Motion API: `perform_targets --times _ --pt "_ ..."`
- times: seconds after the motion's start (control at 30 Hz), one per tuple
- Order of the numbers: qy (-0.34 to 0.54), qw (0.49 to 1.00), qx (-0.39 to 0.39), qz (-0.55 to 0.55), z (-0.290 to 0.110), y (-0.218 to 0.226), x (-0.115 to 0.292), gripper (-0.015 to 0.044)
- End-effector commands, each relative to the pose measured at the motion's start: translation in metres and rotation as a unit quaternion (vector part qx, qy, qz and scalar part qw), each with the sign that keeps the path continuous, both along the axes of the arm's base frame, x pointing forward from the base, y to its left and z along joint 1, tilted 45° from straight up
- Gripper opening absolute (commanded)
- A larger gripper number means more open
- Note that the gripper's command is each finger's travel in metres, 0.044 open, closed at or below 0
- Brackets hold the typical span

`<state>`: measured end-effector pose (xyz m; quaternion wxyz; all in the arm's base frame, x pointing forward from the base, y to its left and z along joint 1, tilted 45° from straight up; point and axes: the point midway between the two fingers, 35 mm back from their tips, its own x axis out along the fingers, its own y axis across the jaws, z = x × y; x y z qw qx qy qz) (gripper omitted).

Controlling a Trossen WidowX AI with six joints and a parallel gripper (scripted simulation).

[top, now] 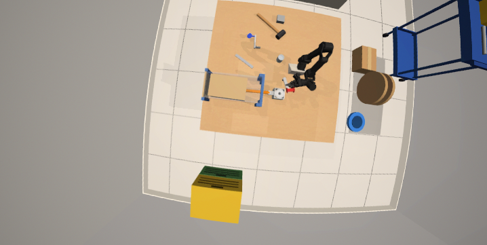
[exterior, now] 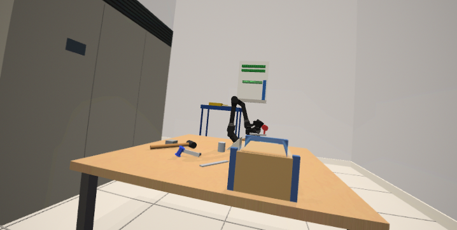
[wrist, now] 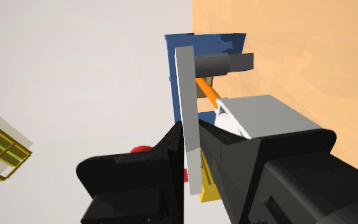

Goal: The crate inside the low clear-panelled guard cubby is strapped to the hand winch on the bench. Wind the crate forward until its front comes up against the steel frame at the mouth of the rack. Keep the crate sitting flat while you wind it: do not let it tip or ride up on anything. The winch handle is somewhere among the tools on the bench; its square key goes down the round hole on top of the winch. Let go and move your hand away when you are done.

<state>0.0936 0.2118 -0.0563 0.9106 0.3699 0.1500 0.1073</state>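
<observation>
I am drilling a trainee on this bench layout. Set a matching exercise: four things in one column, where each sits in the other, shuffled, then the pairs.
Things
1. red-knobbed grey crank handle
2. blue-knobbed grey crank handle
3. orange strap
4. black-headed wooden hammer

Places
A. lying beside the small grey block
B. clamped between the fingers of the black gripper
C. running from the tan crate to the grey winch
D. lying loose between the hammer and the flat grey bar

Pairs: 1-B, 2-D, 3-C, 4-A
</observation>
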Motion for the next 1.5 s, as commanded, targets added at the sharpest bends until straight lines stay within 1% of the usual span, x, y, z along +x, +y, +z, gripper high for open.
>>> perform_targets --times 0.0,0.13,0.73,1.47 --pt "0.004 1.0 -0.004 0.002 -0.008 0.016 -0.002 0.0" --pt "0.005 1.0 -0.002 0.003 -0.014 0.027 -0.003 0.0" --pt "0.0 0.999 0.032 0.005 -0.054 0.101 -0.004 0.0" --pt "-0.016 1.0 0.017 0.006 -0.07 0.093 0.005 0.0"
